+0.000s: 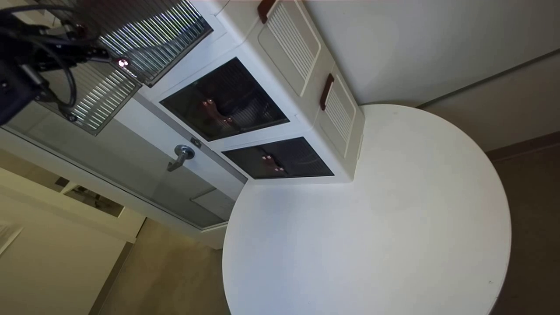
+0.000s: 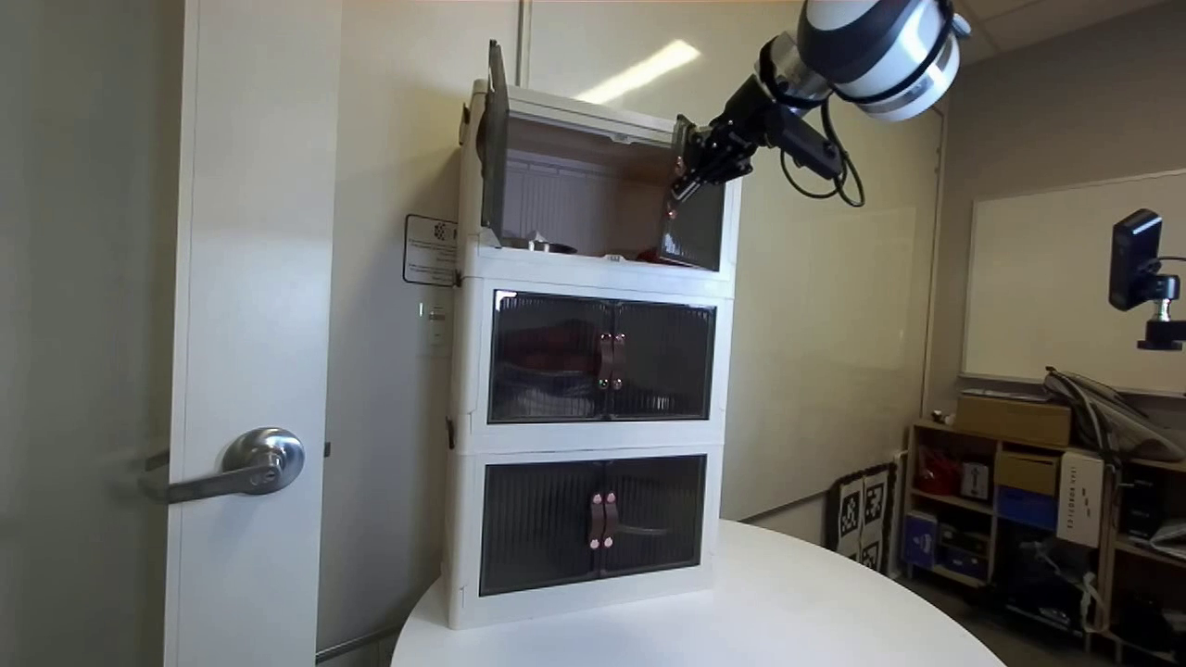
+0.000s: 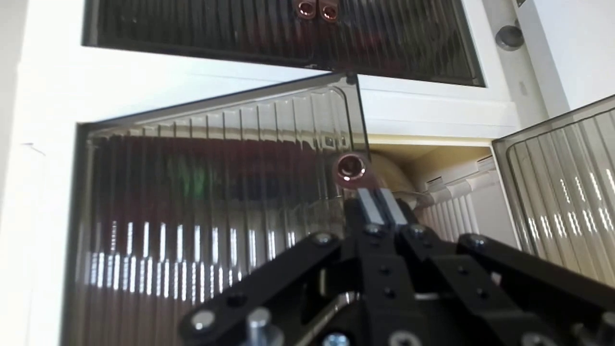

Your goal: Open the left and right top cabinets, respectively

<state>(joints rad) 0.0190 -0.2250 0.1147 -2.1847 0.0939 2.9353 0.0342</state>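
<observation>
The white unit has an open top compartment with a light inside. Its left top door is swung wide open; it also shows in the wrist view. Its right top door stands partly open, and its ribbed smoky panel fills the left of the upside-down wrist view. My gripper is at this door's brown handle. In the wrist view the fingertips are nearly together around the handle strap. One handle stud shows just beyond them; the gripped part is hidden.
The middle doors and bottom doors are shut. The unit stands on a round white table. A room door with a lever handle is close beside it. A small bowl sits inside the top compartment.
</observation>
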